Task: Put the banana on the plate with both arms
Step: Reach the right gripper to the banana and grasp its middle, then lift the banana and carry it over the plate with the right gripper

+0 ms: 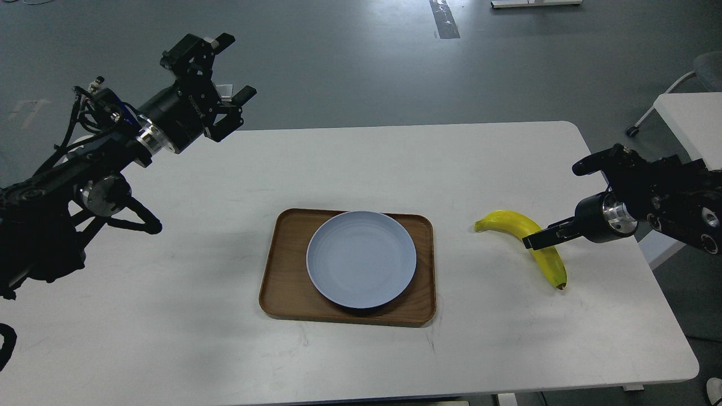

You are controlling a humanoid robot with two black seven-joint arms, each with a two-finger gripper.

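Note:
The yellow banana (507, 221) lies on the white table (169, 316) to the right of the tray, stem end pointing left and dark tip toward me. The pale blue-grey plate (361, 259) sits empty on the tray. My right gripper (533, 241) comes in from the right and covers the banana's middle; it is dark and seen side-on, so its fingers cannot be told apart. My left gripper (234, 66) is open and empty, held high beyond the table's far-left corner, far from the plate.
A brown wooden tray (282, 287) holds the plate at the table's middle. A second white table (688, 115) stands off to the right, close behind my right arm. Grey floor lies beyond the far edge.

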